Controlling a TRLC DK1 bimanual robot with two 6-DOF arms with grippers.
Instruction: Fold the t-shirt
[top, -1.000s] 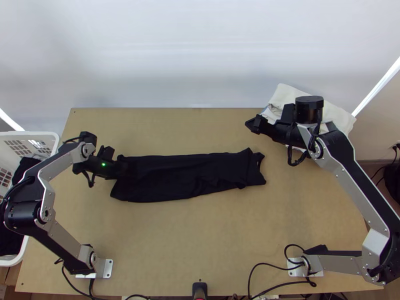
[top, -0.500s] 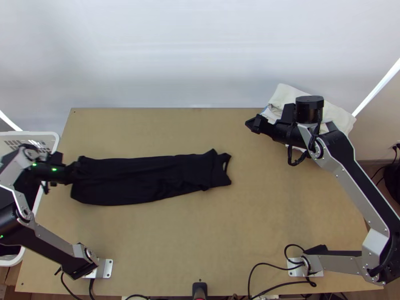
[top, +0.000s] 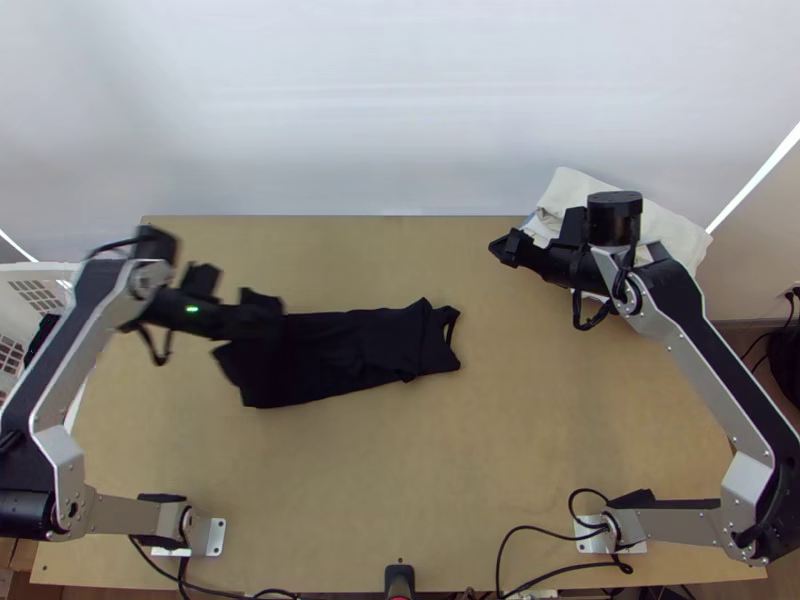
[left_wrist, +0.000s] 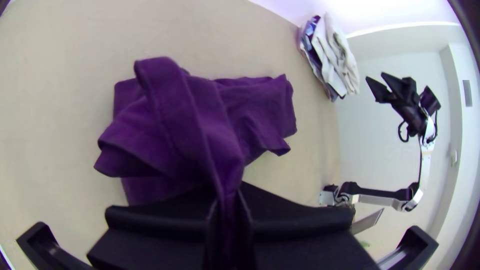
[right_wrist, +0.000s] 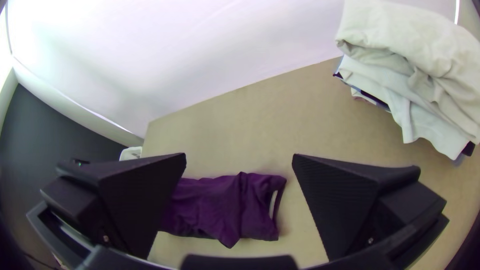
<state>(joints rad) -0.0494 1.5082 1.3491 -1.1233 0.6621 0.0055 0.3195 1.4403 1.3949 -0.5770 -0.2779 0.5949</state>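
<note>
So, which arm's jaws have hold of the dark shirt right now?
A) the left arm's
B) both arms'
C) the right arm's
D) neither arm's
A: the left arm's jaws are closed on one end of the shirt, while the right arm's jaws stand wide apart, near the pile of pale cloth and away from the shirt.

Top view, clock centred on table (top: 470, 470). Passage: bare wood, 12 and 5 to 7 o'clock. Obstacles: left gripper (top: 268, 318) with raised t-shirt (top: 350, 350) end, 10; right gripper (top: 500, 248), 1; cloth stack (top: 678, 232), 2.
</note>
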